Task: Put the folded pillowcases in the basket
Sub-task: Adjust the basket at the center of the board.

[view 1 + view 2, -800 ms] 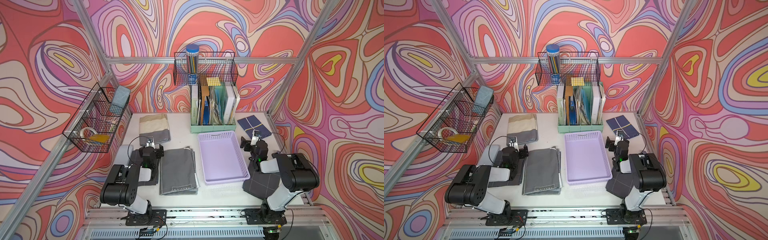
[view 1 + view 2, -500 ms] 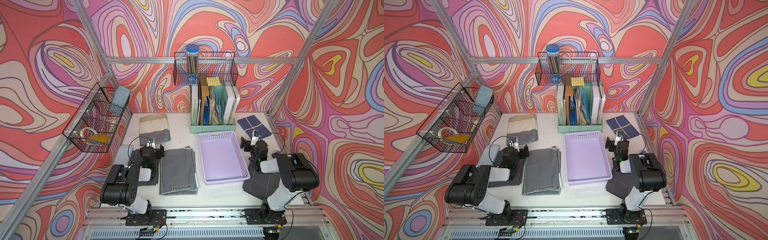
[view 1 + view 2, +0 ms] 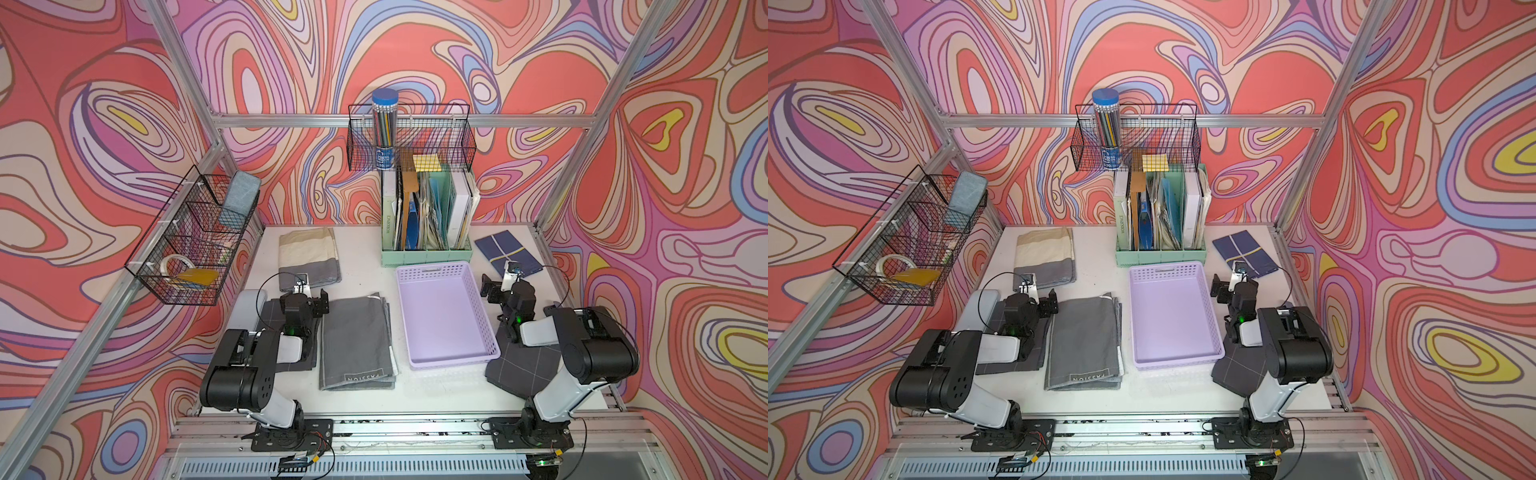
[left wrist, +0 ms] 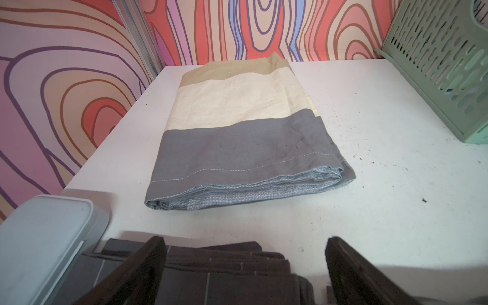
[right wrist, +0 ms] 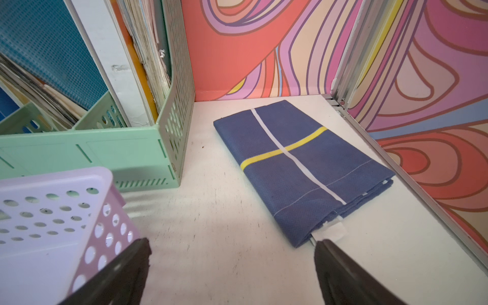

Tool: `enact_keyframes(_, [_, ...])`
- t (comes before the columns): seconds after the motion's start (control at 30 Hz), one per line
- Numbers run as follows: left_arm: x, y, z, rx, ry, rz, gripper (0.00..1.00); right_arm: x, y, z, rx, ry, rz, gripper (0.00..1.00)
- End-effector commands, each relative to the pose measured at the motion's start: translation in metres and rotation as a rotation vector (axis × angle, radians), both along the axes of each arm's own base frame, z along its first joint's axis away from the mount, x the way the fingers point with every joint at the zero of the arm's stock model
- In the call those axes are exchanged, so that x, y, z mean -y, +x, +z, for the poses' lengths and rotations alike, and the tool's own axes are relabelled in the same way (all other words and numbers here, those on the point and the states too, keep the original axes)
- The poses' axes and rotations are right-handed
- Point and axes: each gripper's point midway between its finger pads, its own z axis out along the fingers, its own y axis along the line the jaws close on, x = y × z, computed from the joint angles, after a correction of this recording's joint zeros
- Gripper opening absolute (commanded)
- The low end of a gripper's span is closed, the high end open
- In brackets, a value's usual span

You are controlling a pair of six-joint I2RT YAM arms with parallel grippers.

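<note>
The lilac basket (image 3: pixel 432 269) (image 3: pixel 1169 270) (image 5: pixel 52 211) stands empty mid-table. Several folded cloths lie about; I cannot tell which is the pillowcase. A grey one (image 3: pixel 355 336) (image 3: pixel 1084 336) lies just left of the basket. A beige-and-grey one (image 3: pixel 307 253) (image 4: pixel 237 126) is at the back left, a navy one (image 3: pixel 505 251) (image 5: pixel 298 163) at the back right. My left gripper (image 3: pixel 305 301) (image 4: pixel 245 241) hangs open over a dark checked cloth (image 4: pixel 211 277). My right gripper (image 3: pixel 509 291) (image 5: pixel 231 244) is open over bare table, right of the basket.
A mint file holder (image 3: pixel 428 253) stands behind the basket. Black wire baskets (image 3: pixel 411 137) (image 3: pixel 191 241) hang on the back and left walls. A pale grey box (image 4: pixel 39 237) lies left of the left arm. Another dark checked cloth (image 3: pixel 523 365) lies under the right arm.
</note>
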Motion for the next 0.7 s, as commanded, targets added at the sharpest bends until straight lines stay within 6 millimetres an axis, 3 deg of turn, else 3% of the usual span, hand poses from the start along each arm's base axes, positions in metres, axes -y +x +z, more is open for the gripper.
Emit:
enact_keyframes(0.0, [-0.001, 0.004, 0.005, 0.009, -0.012, 0.002, 0.99, -0.001, -0.001, 0.001, 0.004, 0.011, 0.006, 0.98])
enact_keyframes(0.2, [-0.001, 0.004, 0.007, 0.015, -0.009, 0.002, 0.99, -0.001, 0.0, 0.002, 0.003, 0.014, 0.007, 0.98])
enact_keyframes(0.3, [-0.006, -0.002, 0.023, 0.033, -0.005, 0.032, 0.99, 0.009, -0.001, 0.009, 0.018, 0.004, -0.055, 0.98])
enact_keyframes(0.4, [0.001, -0.007, 0.056, 0.034, 0.022, 0.0, 0.99, 0.022, 0.007, 0.031, -0.071, -0.003, -0.14, 0.98])
enact_keyframes(0.5, [0.022, -0.012, 0.099, 0.052, 0.103, -0.082, 0.99, 0.017, 0.016, 0.072, -0.108, -0.015, -0.164, 0.98])
enact_keyframes(0.53, [0.03, -0.009, 0.129, 0.093, 0.101, -0.101, 0.99, 0.015, 0.017, 0.088, -0.136, 0.021, -0.172, 0.98])
enact_keyframes(0.6, [0.039, -0.013, 0.161, 0.09, 0.089, -0.095, 0.99, 0.006, 0.018, 0.106, -0.226, 0.137, -0.156, 0.98])
enact_keyframes(0.67, [0.033, -0.019, 0.196, 0.076, -0.04, 0.0, 0.99, -0.004, 0.023, 0.114, -0.27, 0.412, -0.084, 0.98])
